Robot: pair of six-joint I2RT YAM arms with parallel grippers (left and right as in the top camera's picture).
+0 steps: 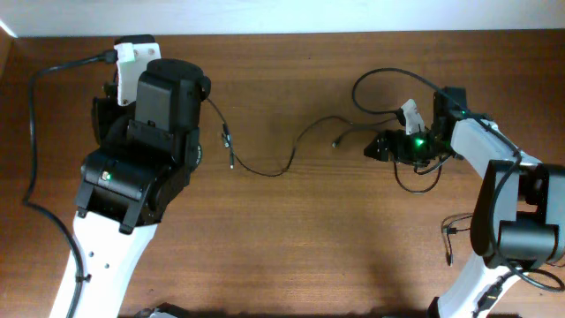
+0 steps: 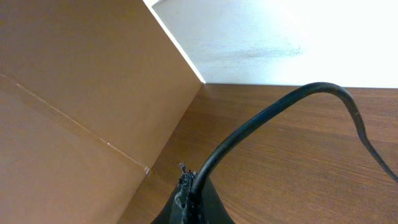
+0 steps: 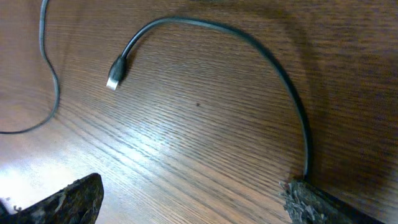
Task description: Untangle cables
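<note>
- Right claw [image 3: 193, 202] hangs low over the bench [image 1: 300, 256], jaws wide apart.
- A cable [image 3: 249, 42] arcs ahead of it and ends at one finger [image 3: 311, 202]; its plug [image 3: 114, 76] lies on the wood.
- Left claw [image 2: 186, 200] is pressed together beside a thick wire [image 2: 280, 106].
- More cables [image 1: 265, 170] lie mid-bench between the arms.

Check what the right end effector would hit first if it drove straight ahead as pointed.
Probably the cable arcing across ahead of the open right end effector; only bare table lies before it. Depth unclear: it might touch wood first.
</note>
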